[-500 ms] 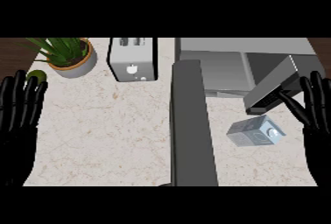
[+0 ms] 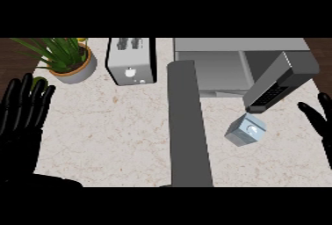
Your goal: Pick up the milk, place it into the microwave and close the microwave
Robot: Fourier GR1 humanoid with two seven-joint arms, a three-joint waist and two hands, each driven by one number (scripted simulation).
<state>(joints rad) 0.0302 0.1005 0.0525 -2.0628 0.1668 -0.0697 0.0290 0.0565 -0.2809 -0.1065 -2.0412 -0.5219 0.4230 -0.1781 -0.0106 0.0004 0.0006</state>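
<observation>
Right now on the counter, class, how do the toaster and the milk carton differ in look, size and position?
The toaster is much larger than the milk carton. The toaster stands at the back beside the potted plant, while the milk carton sits nearer the front, to the right of the open microwave door. The toaster lies square to the counter; the milk carton looks turned at an angle. Both are grey and neither hand touches them.

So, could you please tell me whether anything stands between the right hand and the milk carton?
Nothing visible does. The right hand is at the view's right edge, fingers straight, and only bare counter lies between it and the milk carton. The open microwave door stands to the left of the carton, not between the two.
</observation>
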